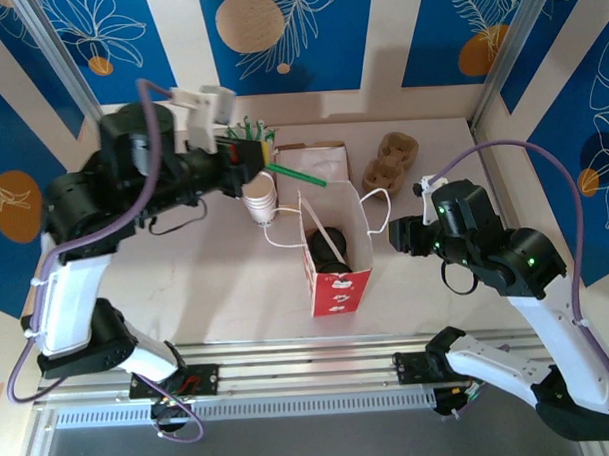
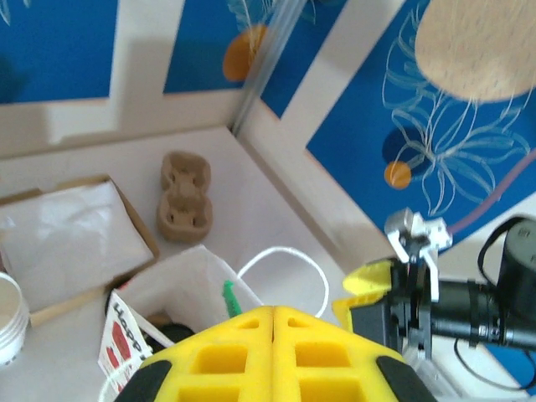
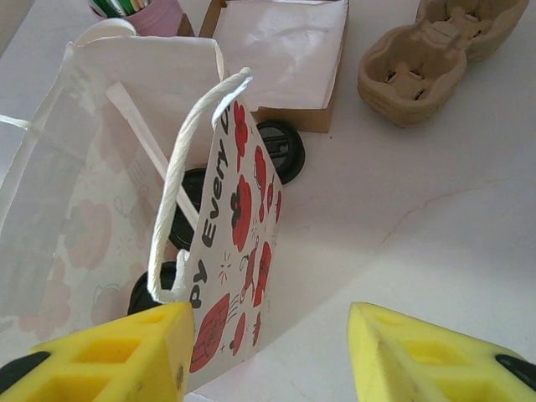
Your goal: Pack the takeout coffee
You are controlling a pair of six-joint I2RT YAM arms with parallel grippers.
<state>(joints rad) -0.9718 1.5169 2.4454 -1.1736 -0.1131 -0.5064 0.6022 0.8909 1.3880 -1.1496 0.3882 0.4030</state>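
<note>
Takeout coffee point(image 1: 330, 249): black lid visible inside upright red-and-white paper bag point(image 1: 338, 282), table centre. Right gripper point(image 3: 272, 335): jaws apart, nothing between them, just beside bag's right side, near white handle point(image 3: 180, 184). Left gripper point(image 2: 274, 322): closed, raised upper-left of bag, apart from coffee.

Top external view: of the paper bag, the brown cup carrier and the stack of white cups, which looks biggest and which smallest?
1. paper bag, clearly the largest
2. brown cup carrier
3. stack of white cups, the smallest
</note>
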